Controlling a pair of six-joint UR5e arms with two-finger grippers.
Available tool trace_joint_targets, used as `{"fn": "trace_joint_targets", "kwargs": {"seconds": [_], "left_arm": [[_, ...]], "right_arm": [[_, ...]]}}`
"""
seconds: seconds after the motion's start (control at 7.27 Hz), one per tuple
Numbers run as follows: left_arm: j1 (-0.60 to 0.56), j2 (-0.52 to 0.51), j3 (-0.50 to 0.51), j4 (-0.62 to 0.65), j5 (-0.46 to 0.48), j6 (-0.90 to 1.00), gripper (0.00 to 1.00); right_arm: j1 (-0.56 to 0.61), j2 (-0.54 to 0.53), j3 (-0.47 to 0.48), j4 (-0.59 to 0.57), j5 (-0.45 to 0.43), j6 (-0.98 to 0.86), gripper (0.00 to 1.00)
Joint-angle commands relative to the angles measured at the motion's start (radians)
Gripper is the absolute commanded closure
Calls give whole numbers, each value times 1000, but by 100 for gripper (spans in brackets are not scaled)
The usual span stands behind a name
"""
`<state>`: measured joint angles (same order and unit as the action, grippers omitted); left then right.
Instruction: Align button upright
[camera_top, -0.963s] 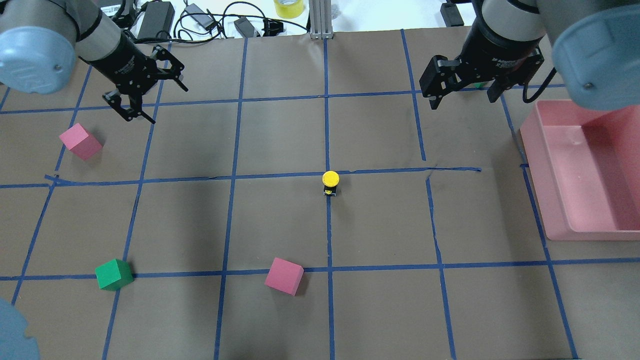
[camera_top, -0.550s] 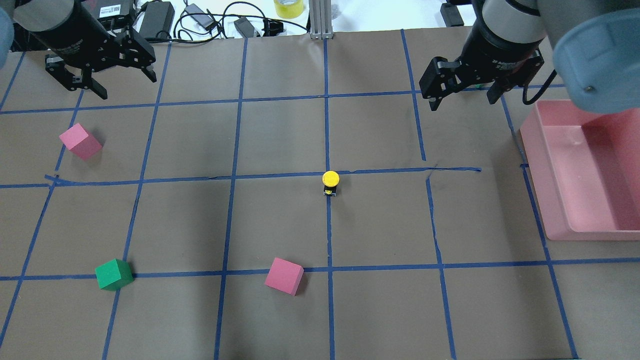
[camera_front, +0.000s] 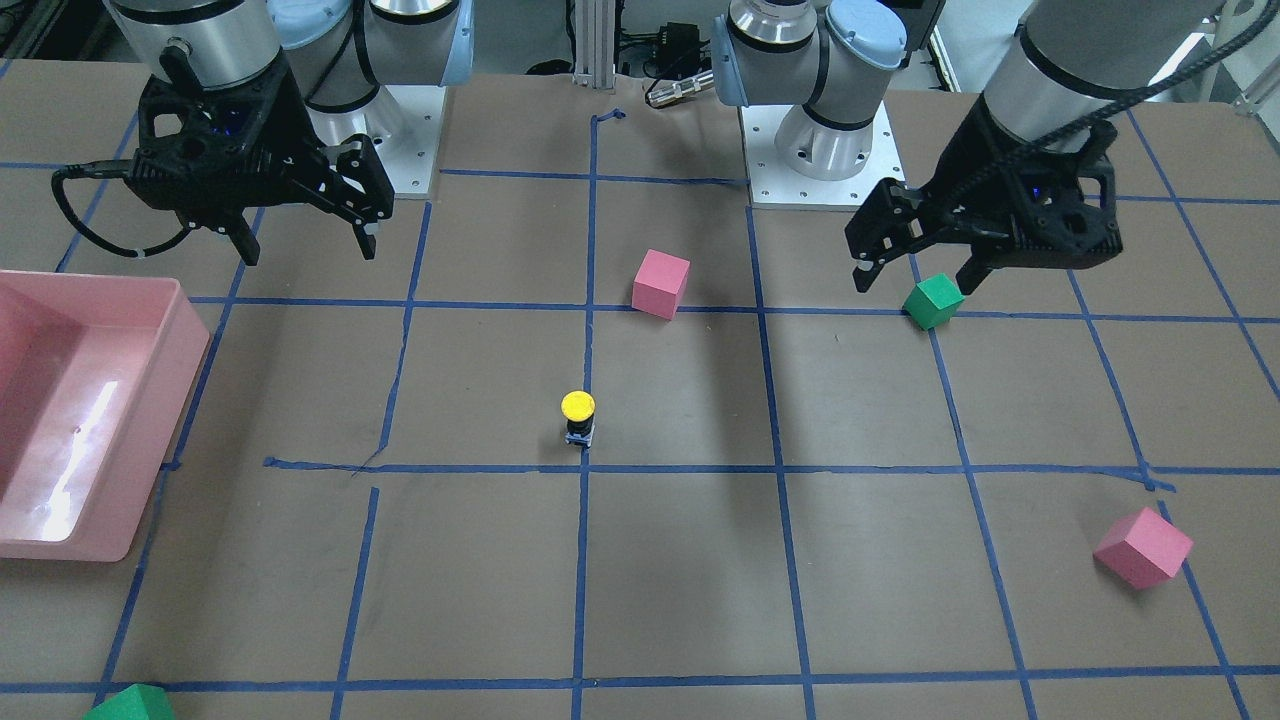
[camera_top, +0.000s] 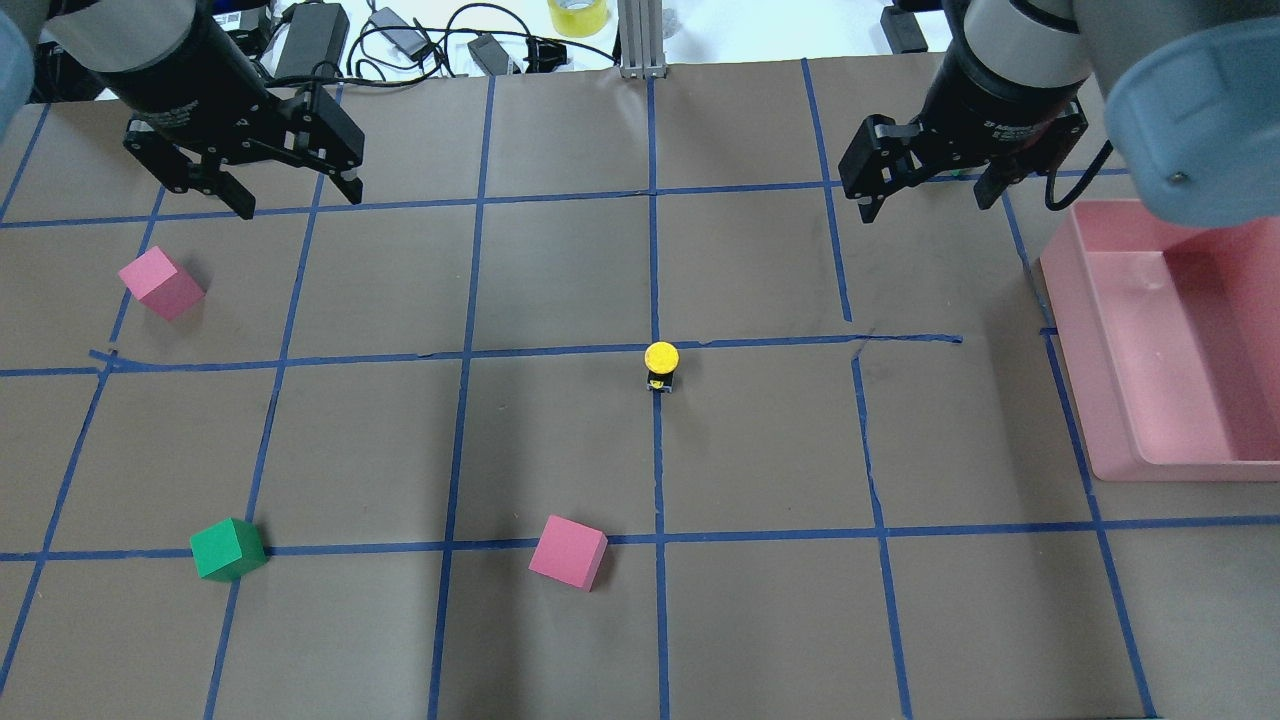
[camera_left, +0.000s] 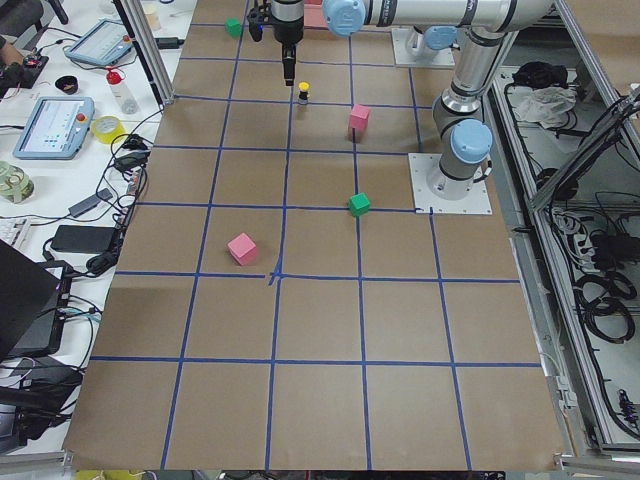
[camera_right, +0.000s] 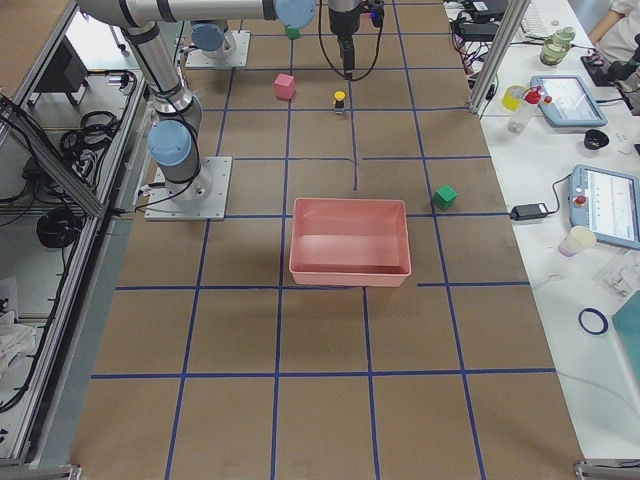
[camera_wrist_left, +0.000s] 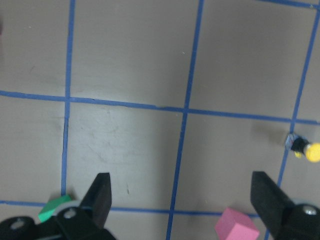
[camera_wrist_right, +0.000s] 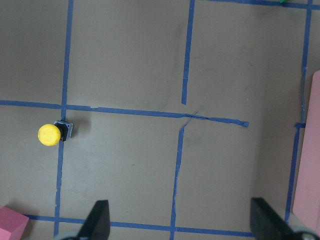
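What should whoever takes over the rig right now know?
Left end effector: open, empty, raised, well clear of the button.
Right end effector: open, empty, raised, also clear of it.
Button: free-standing on the blue tape line mid-table, yellow cap up, base down.
Done: button looks upright.
Left: apparently nothing; just confirm it sits stable.

A table (camera_top: 560, 280) covered in brown paper fills the scene, gridded with blue tape lines (camera_top: 480, 205). At its far edge stands an aluminium post (camera_top: 640, 40). Beyond that edge, a white bench (camera_left: 50, 200) carries black power adapters (camera_top: 312, 40), tangled cables (camera_top: 470, 25) and tablets (camera_left: 54, 113). Cable bundles (camera_left: 600, 290) lie along the near side. The light is even and the shadows soft.
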<state>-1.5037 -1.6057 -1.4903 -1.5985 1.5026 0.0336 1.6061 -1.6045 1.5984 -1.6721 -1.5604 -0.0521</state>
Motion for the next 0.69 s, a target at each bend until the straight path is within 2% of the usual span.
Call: {"fn": "trace_joint_targets", "kwargs": {"seconds": [0.0, 0.55], "left_arm": [[-32, 13, 5, -38, 4, -1, 0], [-32, 59, 5, -126, 50, -1, 0]], "right_arm": [[0, 0, 0, 0, -1, 0, 0], [0, 2, 2, 0, 0, -2, 0]]}}
